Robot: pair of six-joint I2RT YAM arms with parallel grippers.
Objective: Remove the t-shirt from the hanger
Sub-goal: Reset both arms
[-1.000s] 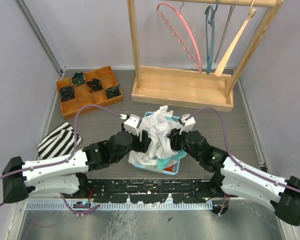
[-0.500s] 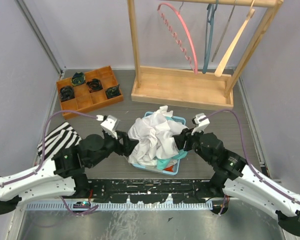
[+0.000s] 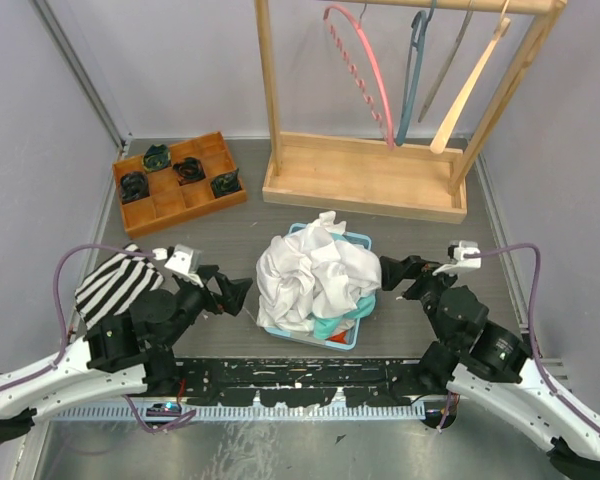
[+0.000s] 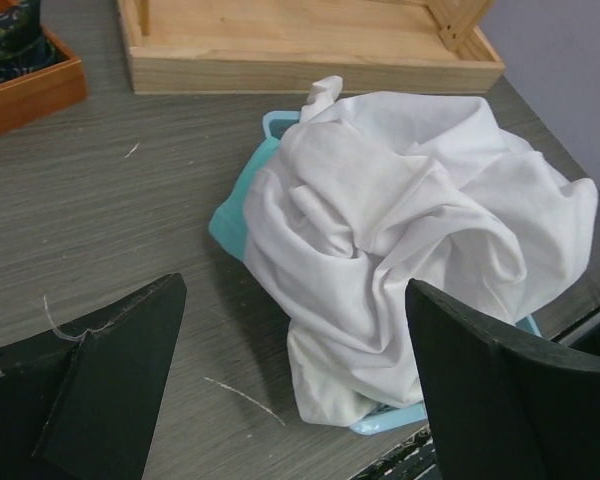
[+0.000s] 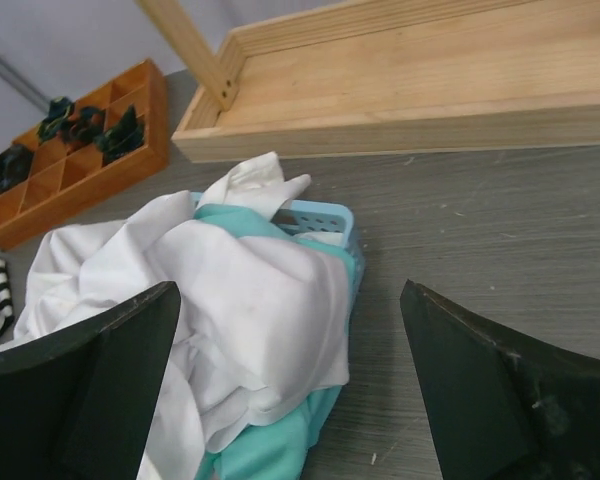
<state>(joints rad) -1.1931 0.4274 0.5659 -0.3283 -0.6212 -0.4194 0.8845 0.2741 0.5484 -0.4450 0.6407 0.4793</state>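
The white t-shirt [image 3: 315,275] lies crumpled on top of a light-blue basket [image 3: 356,241] in the middle of the table, with no hanger in it. Bare hangers, one of them pink [image 3: 365,70], hang on the wooden rack behind. My left gripper [image 3: 228,290] stands open just left of the basket, apart from the cloth. My right gripper [image 3: 398,274] stands open just right of it. The left wrist view shows the t-shirt [image 4: 400,200] beyond my open left gripper [image 4: 292,300]. In the right wrist view the t-shirt [image 5: 240,300] lies beyond my empty right gripper [image 5: 288,295].
A teal garment [image 5: 270,450] lies under the white shirt in the basket [image 5: 315,215]. The wooden rack's base [image 3: 365,180] stands behind it. An orange compartment tray [image 3: 175,180] with dark items sits at the back left. A striped cloth [image 3: 115,285] lies by the left arm.
Both grippers have drawn back from the shirt pile, the left one leftward and the right one rightward, and their jaws have opened wider. The shirt stays in the basket.
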